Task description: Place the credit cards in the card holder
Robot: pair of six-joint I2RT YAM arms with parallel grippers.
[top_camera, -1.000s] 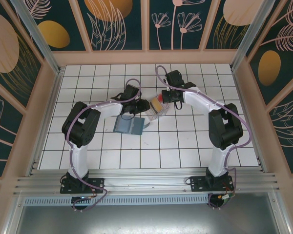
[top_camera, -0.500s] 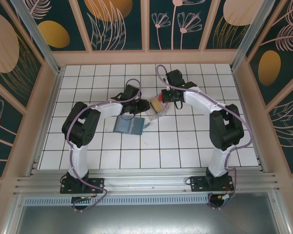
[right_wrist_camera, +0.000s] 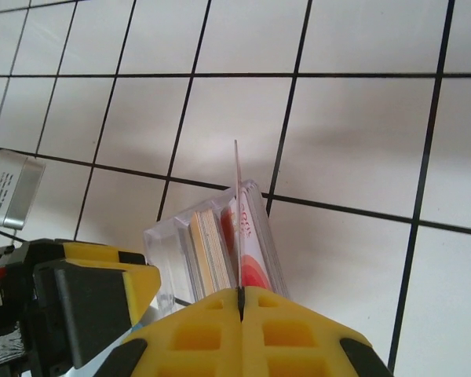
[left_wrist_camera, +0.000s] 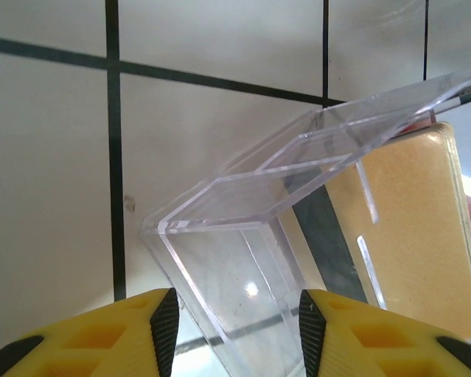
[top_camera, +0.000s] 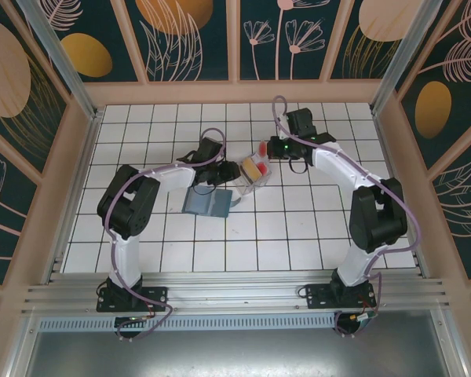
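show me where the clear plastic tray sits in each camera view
top external: clear tray mid-table, between left gripper and right gripper.
left wrist: clear tray lower centre, tilted, clamped by the left gripper.
right wrist: clear tray bottom centre, beyond the shut right gripper pinching a thin card.
shared landmark: yellow-tan card inside it.

Credit cards (top_camera: 255, 166) stand in tray (top_camera: 243, 185), behind card holder (top_camera: 208, 203).
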